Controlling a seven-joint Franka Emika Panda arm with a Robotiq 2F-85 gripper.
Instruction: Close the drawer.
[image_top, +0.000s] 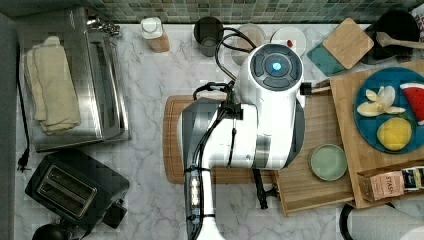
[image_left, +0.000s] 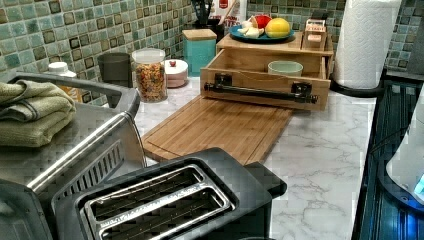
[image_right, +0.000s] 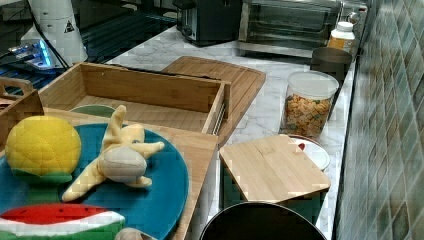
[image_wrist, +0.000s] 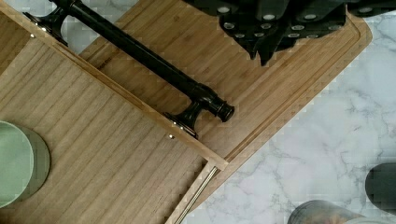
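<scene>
1. One drawer (image_left: 265, 82) pulled well out of wooden box (image_left: 275, 47), front overhanging cutting board (image_left: 220, 127); black bar handle (image_wrist: 144, 58) across front.
2. Green bowl (image_left: 285, 67) sitting inside drawer; blue plate (image_left: 260, 35) with toy fruit on box top.
3. Gripper (image_wrist: 271, 42) hanging above cutting board, well above handle height, not touching; fingertips close together, holding nothing.
4. Not yet pushed; whole closing travel left.
5. Risk: off-centre push near handle end, racking drawer on its slides.
6. Risk: glancing contact slipping over round bar; hard shove sliding bowl or shifting box.
</scene>
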